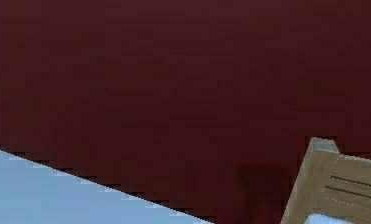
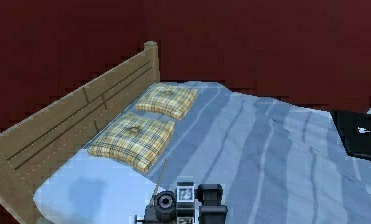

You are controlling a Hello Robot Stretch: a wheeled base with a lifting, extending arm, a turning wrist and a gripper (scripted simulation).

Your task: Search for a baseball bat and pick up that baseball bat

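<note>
In the forward view, a smooth pale-blue wedge of floor (image 1: 38,195) filled the lower left corner, its straight edge running diagonally down to the right along the foot of a flat, dark maroon wall (image 1: 183,80). At the lower right stood the angular corner of a light wooden headboard (image 1: 338,185), its panel cut by narrow horizontal grooves.

In the arm side view, the same headboard (image 2: 83,108) ran diagonally up from the lower left, built of broad pale planks under a top rail and ending in a squared post. Against it lay two soft, square pillows in yellow plaid: the nearer pillow (image 2: 133,137) plump and slightly tilted, the farther pillow (image 2: 168,100) smaller in the frame, just beside the first. A blue bedspread (image 2: 263,150) spread to the right in long, gently rippled stripes of lighter and darker blue.

At the bottom edge, the gripper (image 2: 161,207) showed as a dark, blocky body over the bedspread, with a small white marker square on it. With the bedding behind it, whether it gripped anything could not be told. A flat, dark rectangular object (image 2: 355,130) lay at the bed's far right edge. Where the baseball bat lay could not be told.
</note>
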